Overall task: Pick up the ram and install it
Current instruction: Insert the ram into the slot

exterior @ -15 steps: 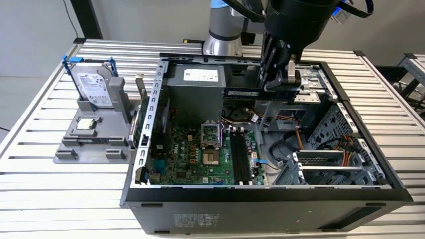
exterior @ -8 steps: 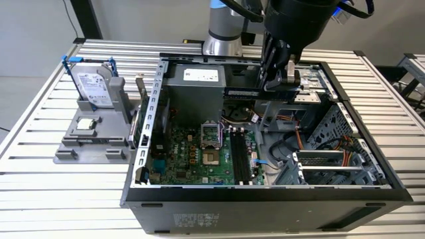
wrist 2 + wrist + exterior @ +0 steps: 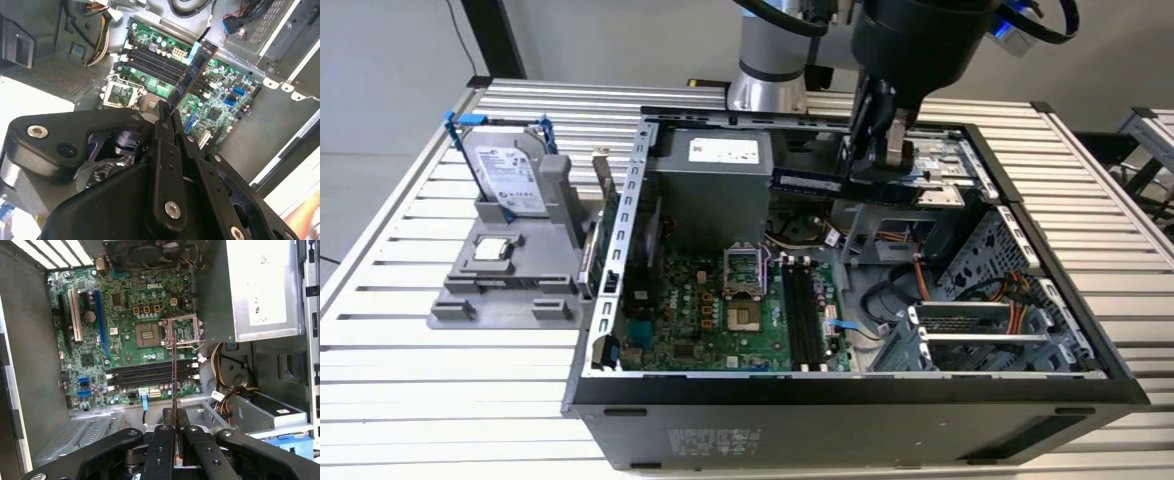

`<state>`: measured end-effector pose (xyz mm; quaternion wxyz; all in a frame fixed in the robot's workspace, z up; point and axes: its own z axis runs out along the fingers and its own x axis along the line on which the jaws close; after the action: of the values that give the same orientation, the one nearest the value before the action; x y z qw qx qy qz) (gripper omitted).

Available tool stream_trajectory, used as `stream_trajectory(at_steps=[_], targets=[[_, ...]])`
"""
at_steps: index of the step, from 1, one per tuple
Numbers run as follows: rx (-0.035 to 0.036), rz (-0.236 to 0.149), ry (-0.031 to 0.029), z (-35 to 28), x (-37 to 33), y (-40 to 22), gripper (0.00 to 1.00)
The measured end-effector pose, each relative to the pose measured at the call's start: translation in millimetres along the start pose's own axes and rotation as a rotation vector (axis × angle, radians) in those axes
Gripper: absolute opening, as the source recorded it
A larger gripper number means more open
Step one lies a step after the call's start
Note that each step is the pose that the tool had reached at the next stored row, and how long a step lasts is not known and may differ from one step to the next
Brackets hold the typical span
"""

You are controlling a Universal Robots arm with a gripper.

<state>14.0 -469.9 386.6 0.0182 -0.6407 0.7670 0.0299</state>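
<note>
My gripper [image 3: 878, 168] hangs over the back part of the open computer case [image 3: 1067, 385], shut on the ram [image 3: 831, 183]. The ram is a long thin stick that juts from the fingers toward the exterior view's left. In the second wrist view the ram [image 3: 196, 67] slants out from the gripper [image 3: 167, 119] above the green motherboard [image 3: 220, 100]. In the first wrist view I see the ram [image 3: 174, 385] edge-on, rising from the gripper [image 3: 175, 429] across the black memory slots [image 3: 145, 374]. Those slots [image 3: 802, 312] lie lower in the case, nearer its front, apart from the ram.
A grey holder [image 3: 507, 290] at the exterior view's left carries a silver hard drive [image 3: 507, 175] and a small square processor chip [image 3: 491, 250]. Inside the case are the power supply [image 3: 714, 175], the open processor socket [image 3: 744, 272], cables [image 3: 907, 300] and a metal drive cage [image 3: 987, 330].
</note>
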Motion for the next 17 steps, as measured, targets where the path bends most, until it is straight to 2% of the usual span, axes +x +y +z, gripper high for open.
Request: stream_trajectory(at_steps=[12,17], targets=[[0.0119,0.179,-0.0041,0.0,0.0,0.0,0.0],[0.0158,0.238,-0.0054,0.0,0.0,0.0,0.0]])
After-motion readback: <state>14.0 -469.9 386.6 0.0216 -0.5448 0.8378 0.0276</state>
